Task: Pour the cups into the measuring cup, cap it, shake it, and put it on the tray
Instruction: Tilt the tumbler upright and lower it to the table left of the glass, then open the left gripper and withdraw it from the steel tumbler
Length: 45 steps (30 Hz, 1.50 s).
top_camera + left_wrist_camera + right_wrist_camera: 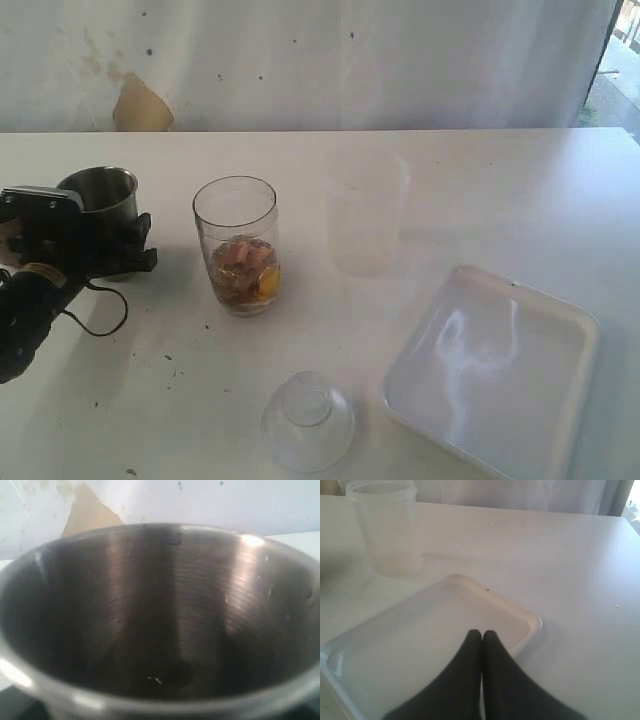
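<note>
The steel tumbler (pixel 103 190) stands upright at the table's far left, and my left gripper (pixel 115 238) is closed around its lower part. In the left wrist view the tumbler's dark inside (pixel 165 605) fills the picture, empty but for a few specks, and hides the fingers. The measuring cup (pixel 237 245) stands right of it with brown and orange pieces in its bottom. Further right is the frosted plastic cup (pixel 365 215) (pixel 385 527). My right gripper (pixel 481 632) is shut and empty in front of the white tray (pixel 590 330) (pixel 532 622). It is out of the exterior view.
A clear dome lid (pixel 308 420) lies near the front edge, between the measuring cup and the tray. A black cable (pixel 100 325) loops on the table beside the left arm. A white curtain hangs behind the table.
</note>
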### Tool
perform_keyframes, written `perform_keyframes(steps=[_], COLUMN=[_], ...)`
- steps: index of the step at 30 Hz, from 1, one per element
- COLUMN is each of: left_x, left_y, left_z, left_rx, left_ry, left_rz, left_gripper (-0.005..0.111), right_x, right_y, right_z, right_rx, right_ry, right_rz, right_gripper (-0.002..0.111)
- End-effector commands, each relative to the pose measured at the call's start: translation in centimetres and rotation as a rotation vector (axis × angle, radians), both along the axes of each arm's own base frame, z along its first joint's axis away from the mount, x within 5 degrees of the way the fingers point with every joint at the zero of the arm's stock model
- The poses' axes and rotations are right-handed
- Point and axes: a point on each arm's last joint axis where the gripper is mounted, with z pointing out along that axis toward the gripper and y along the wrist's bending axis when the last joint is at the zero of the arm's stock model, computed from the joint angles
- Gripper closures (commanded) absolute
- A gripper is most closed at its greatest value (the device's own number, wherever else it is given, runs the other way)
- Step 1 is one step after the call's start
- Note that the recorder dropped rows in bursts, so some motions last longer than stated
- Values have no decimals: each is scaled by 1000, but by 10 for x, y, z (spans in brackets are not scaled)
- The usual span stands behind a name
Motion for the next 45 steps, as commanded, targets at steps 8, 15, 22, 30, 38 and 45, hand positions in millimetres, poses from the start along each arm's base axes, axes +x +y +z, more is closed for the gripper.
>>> perform_keyframes(steps=[8,15,22,30,38,45], left_x=[3,3,-9,-22,-42,-65], left_y=[4,6,5,8,12,14], left_z=[4,3,-2,13,29,41], left_rx=[-7,-6,8,4,4,8], left_ry=[-29,-27,12,0,-6,-3], left_rz=[50,69,35,44,42,22], left_gripper=[70,2,2,2,2,2], right_x=[0,0,0,0,0,0], right_y=[0,0,0,0,0,0], right_z=[0,0,0,0,0,0], right_rx=[4,4,4,4,4,4], right_ry=[-15,-15,-15,-15,-15,-15], right_rz=[-3,-3,-3,-3,-3,-3], right_gripper=[108,108,108,108,108,108])
